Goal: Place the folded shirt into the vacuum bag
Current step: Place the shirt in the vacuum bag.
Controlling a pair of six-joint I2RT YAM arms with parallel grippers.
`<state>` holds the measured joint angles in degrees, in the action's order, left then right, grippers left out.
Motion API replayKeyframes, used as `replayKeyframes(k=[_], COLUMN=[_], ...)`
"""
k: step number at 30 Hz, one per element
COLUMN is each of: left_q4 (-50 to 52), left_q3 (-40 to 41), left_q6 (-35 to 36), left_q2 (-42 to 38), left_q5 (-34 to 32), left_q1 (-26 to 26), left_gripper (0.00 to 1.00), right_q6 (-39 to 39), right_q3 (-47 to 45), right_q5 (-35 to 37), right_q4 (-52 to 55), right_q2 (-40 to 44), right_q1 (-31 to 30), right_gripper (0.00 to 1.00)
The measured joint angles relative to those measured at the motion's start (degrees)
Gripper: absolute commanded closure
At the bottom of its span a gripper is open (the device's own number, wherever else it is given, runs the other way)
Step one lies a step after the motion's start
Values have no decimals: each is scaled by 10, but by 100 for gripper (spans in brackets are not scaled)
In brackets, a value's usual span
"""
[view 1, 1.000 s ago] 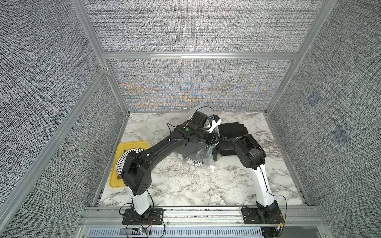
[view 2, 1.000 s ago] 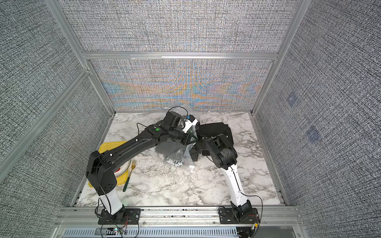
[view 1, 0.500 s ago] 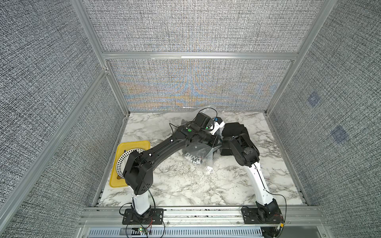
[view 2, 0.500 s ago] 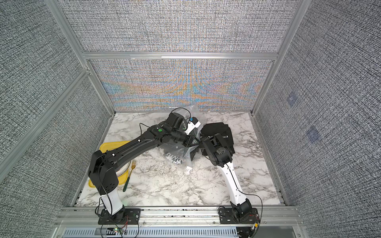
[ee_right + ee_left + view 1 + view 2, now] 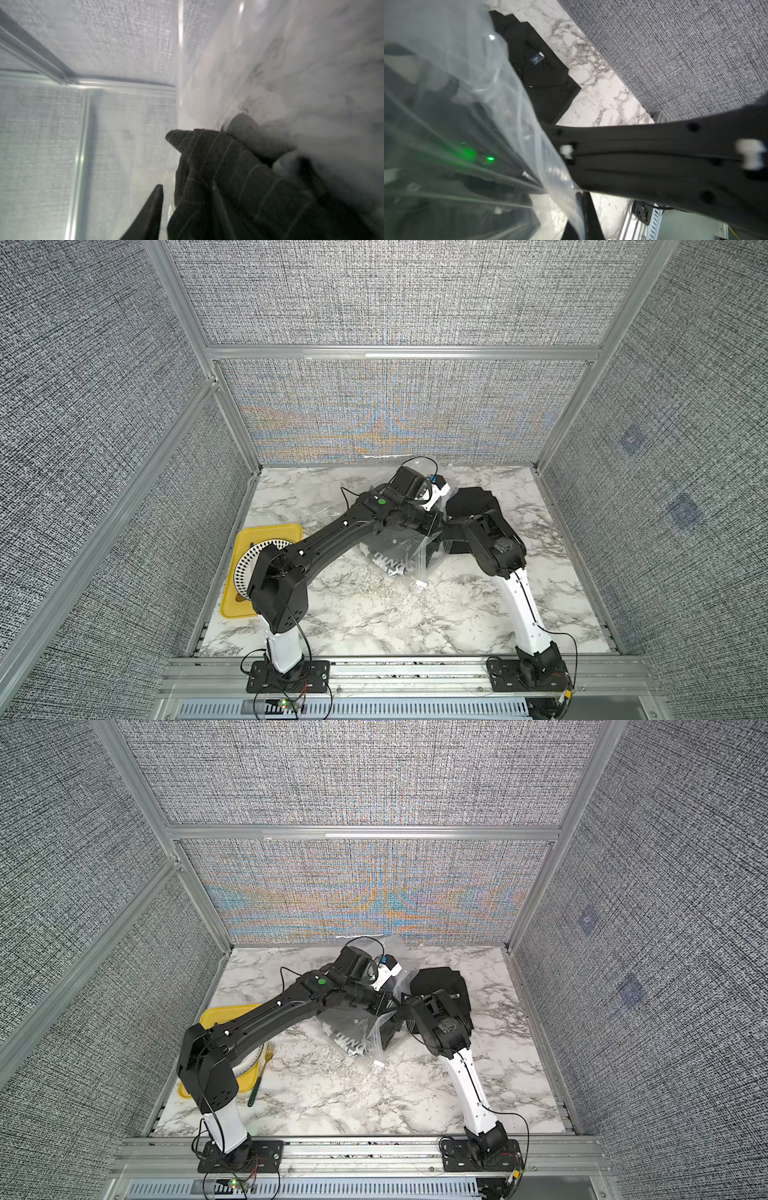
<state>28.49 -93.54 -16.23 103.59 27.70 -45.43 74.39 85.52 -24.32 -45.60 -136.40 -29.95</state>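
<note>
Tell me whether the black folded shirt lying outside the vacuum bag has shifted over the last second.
No. In both top views the black folded shirt lies where it did, the same way off the back-right corner of the table.

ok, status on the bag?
Left gripper shut on bag, edge lifted. Right gripper open inside bag, by dark cloth. Black folded shirt outside, beside bag.

The vacuum bag (image 5: pixel 409 545) lies heaped at the middle of the table (image 5: pixel 415 622), with a bundle of cloth (image 5: pixel 386 568) inside it. Just right of it, farther back, rests the folded shirt (image 5: pixel 473 502). At the left edge sits a tray (image 5: pixel 257 533) bearing a plate (image 5: pixel 249 562); a fork (image 5: pixel 262 1073) lies just beside the tray's right edge.
</note>
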Motion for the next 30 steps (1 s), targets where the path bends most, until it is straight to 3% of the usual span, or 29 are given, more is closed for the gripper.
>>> replayKeyframes(k=[2,11,17,30], left_q4=[-1,-1,16,27], left_q3=[0,-31,-57,-43], left_q6=[2,8,23,27], left_q2=[-3,-10,8,4], left_q5=[-19,-98,-123,-126], left_q1=[10,61,69,70], left_gripper=[100,100,100,100], right_q6=[-42,-202,-280,-322], right_q3=[-20,-99,-153,-329], right_q5=[-7,-10,4,26], right_q4=[32,120,163,172], right_q2=[28,94,157,305], right_q1=[-1,-19,-26,-10], right_gripper=[44,32,23,16])
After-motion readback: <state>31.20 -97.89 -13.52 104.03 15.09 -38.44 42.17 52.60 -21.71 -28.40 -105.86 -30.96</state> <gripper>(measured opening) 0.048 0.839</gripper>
